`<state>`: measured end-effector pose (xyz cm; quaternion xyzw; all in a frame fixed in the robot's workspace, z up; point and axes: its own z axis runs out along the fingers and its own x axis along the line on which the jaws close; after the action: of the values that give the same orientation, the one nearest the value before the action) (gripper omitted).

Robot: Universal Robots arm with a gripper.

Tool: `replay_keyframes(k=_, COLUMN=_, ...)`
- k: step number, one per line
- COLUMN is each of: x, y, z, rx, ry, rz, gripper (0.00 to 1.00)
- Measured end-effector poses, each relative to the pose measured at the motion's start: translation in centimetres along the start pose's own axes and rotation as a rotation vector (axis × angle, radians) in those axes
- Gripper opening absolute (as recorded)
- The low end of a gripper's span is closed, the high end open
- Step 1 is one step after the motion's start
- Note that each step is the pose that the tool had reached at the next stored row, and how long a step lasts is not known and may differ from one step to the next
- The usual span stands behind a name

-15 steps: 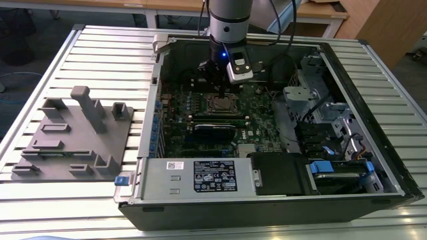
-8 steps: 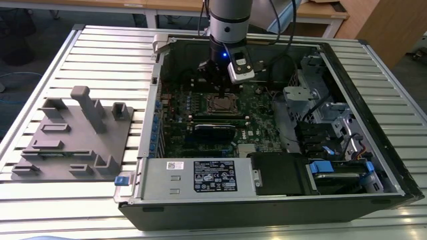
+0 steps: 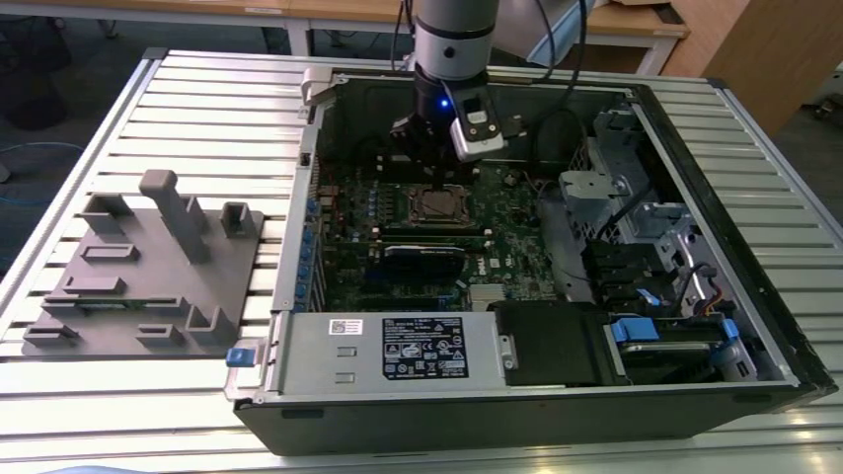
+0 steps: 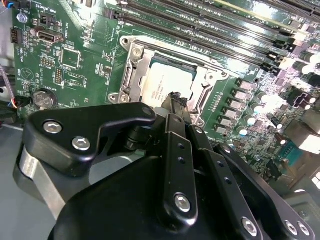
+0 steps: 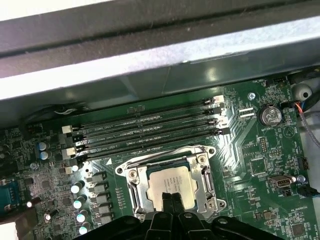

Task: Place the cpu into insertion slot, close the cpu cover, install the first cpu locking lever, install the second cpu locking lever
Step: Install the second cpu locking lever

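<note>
- Hand (image 5: 171, 199) – fingers pressed together, nothing between them – has its tips down over the cpu (image 5: 170, 186) in both wrist views; whether they touch it I cannot tell.
- Cpu, dull silver top up, lies flat in the slot (image 5: 171, 183) on the green board (image 5: 265, 165).
- Cover (image 5: 207, 175) – a silvery frame – lies down around the chip, its window showing the chip's top.
- In the second wrist view the closed fingers (image 4: 176, 107) end at the cpu's (image 4: 162, 85) near edge.
- In the exterior view the arm (image 3: 448, 49) reaches down into the open case (image 3: 737, 326), hand (image 3: 435, 183) just above the slot (image 3: 441, 204).
- Grey fixture (image 3: 145, 267) sits on the slatted counter (image 3: 211, 89), at the exterior view's left of the case.
</note>
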<state>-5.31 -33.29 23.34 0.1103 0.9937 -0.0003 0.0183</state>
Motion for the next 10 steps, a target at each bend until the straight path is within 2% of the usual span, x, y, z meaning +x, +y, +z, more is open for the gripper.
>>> replay_keyframes(k=10, x=0.00, y=0.00, z=-0.09, rx=0.0003, ry=0.0001, rz=0.000, gripper=0.10)
